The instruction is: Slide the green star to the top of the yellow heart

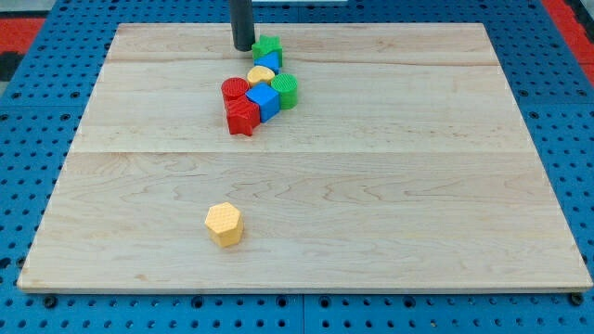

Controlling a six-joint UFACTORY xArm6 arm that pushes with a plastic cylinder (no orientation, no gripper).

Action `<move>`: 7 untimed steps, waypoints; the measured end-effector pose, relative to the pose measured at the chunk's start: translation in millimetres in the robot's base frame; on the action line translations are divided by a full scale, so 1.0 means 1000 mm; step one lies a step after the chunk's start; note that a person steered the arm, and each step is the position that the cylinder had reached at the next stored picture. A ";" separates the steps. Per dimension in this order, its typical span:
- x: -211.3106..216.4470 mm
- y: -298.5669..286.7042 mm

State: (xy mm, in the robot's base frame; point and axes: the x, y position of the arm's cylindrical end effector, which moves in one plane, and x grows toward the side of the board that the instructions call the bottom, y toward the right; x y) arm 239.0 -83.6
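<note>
Camera view shows the green star point(268, 46) at the far end of a small cluster of blocks, far on the tabletop point(418, 186) and a little left of its middle line. My tip point(243, 47) stands just to the left of the star, touching it or nearly so. The tool is only a straight dark rod: it has nothing to open or close, and it holds nothing, it can only push. I judge that the tip is placed on the star's left side to steer the star sideways or to keep it against the cluster.

The star is a bright green piece with short blunt points; its near side is partly covered by a blue block point(270, 59), whose shape I cannot make out. Just nearer lies the yellow heart point(262, 75), which seems to be a heart, though the view is small here. So the star sits already on the far side of the heart, with the blue block between them, and the task looks close to done.

Around the heart are a red round block point(235, 89), a blue cube point(264, 100), a green round block point(285, 91) and a red star-like block point(242, 116). A yellow hexagon block point(224, 224) lies well apart, near and left.
</note>
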 end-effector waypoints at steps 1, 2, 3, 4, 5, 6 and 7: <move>-0.007 -0.015; -0.041 -0.015; -0.046 -0.004; -0.046 0.038; -0.039 0.074; -0.001 0.064; 0.025 0.057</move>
